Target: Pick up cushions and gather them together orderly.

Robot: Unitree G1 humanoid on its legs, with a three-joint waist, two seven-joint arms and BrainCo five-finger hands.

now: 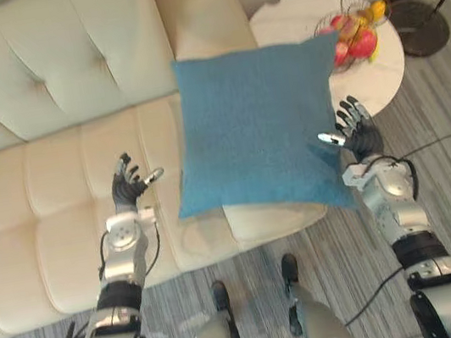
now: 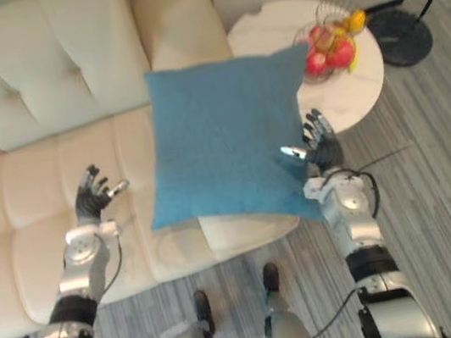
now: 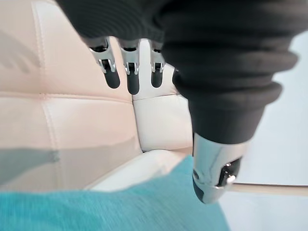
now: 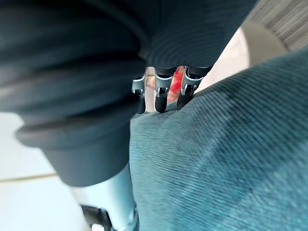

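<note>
Cushion (image 1: 258,129), blue and square, spans the right end of the sofa (image 1: 40,190), with its lower right corner hanging past the seat's front edge. Whether it rests on the seat or is raised off it cannot be told. The right robot hand (image 1: 359,132) sits at the cushion's right edge, fingers straight and spread, thumb held over the fabric, clasping nothing. The left robot hand (image 1: 129,184) hovers over the seat, fingers relaxed and empty, near the cushion's left edge but apart from it.

The step in hand looks like taking the 1 cushion between the 2 robot hands. Done well, the left would close in to the left edge at the same height as the right. Both would then press evenly, so the soft cushion neither folds nor swings round. Any lift should keep away from the fruit basket (image 1: 355,28) on the round surface (image 1: 387,75) just behind the right robot hand.

The eye views give the layout: both arms, the gap on the left and the basket. The right wrist view shows its fingers (image 4: 163,98) reaching the cushion's edge only with their tips, with red fruit glimpsed between them. Whether that is contact, the views leave unsure. The left wrist view shows its fingers (image 3: 131,79) pointing at bare sofa, with the cushion beside the thumb and not grasped.
</note>
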